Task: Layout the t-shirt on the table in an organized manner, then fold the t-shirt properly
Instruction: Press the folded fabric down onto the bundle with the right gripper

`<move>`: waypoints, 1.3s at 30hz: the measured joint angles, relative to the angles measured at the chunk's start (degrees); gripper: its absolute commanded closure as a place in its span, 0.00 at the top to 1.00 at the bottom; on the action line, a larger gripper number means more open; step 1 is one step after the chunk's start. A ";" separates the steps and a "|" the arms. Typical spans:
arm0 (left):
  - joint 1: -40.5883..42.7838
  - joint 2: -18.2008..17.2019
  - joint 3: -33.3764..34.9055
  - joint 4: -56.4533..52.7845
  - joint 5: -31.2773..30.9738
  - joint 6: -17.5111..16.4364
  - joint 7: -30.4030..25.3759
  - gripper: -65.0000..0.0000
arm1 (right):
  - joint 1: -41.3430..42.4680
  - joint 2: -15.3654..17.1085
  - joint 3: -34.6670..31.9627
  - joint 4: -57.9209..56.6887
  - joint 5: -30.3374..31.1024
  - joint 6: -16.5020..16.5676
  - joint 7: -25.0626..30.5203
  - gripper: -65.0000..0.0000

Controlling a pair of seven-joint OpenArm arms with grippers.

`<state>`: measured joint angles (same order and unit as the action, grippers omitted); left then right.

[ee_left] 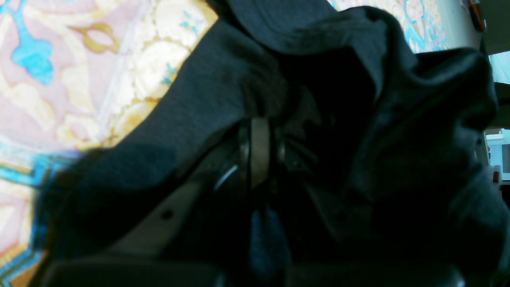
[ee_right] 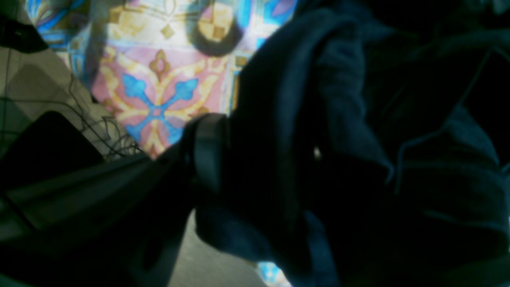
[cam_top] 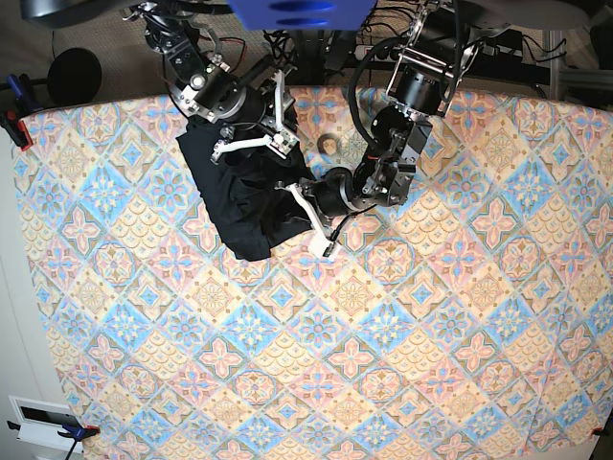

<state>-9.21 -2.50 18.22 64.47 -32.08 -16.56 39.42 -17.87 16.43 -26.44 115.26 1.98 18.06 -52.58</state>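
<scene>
The black t-shirt [cam_top: 239,196] lies bunched in a heap on the patterned table [cam_top: 383,326], at the back left of centre. My left gripper [cam_top: 311,216] is at the heap's right edge. In the left wrist view its fingers [ee_left: 259,151] are pressed together with the t-shirt's [ee_left: 207,99] dark folds draped over and around them. My right gripper [cam_top: 257,142] hangs over the top of the heap with its white fingers spread. In the right wrist view one finger [ee_right: 207,151] shows, the t-shirt's [ee_right: 338,131] cloth fills the gap, and the other finger is hidden.
A small dark round object [cam_top: 329,144] sits on the table just to the right of the heap, between the two arms. The table's back edge with cables and arm bases runs close behind. Red clamps [cam_top: 13,123] grip the cloth at the left edge.
</scene>
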 measured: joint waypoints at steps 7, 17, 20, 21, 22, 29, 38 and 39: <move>0.00 0.00 0.00 0.00 0.02 0.00 0.07 0.00 | 2.45 3.26 2.97 0.20 -0.28 -0.02 -0.37 0.42; -0.02 0.00 0.00 0.00 0.02 0.00 0.04 0.00 | 2.19 3.61 3.56 0.31 -0.28 0.00 -0.37 0.42; -0.02 0.00 0.00 0.00 0.04 0.00 0.04 0.00 | 1.97 5.38 1.11 0.33 -0.26 0.13 -0.35 0.42; -0.04 -0.02 0.00 0.00 0.04 0.00 0.13 0.00 | 1.79 5.49 0.46 0.33 -0.33 0.17 -0.46 0.42; -0.44 -0.02 0.00 -0.04 0.04 0.00 0.35 0.00 | 1.66 5.51 -0.33 0.33 -0.48 -0.04 -0.52 0.42; -2.56 0.13 0.00 -4.87 -1.40 -1.81 -1.29 0.00 | 1.53 5.38 -2.08 0.42 -0.13 0.26 -0.37 0.42; -2.82 0.46 0.00 -6.16 -1.40 -2.14 -2.86 0.00 | 2.51 5.14 -9.62 0.46 -0.09 0.00 -0.39 0.42; -2.82 0.46 -0.02 -6.16 -1.40 -2.14 -2.86 0.00 | 2.73 5.14 -10.14 0.48 -0.07 0.02 -0.35 0.42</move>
<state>-12.03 -2.04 18.20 58.30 -33.47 -18.70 36.56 -15.14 21.56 -36.58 115.74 1.91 18.09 -52.93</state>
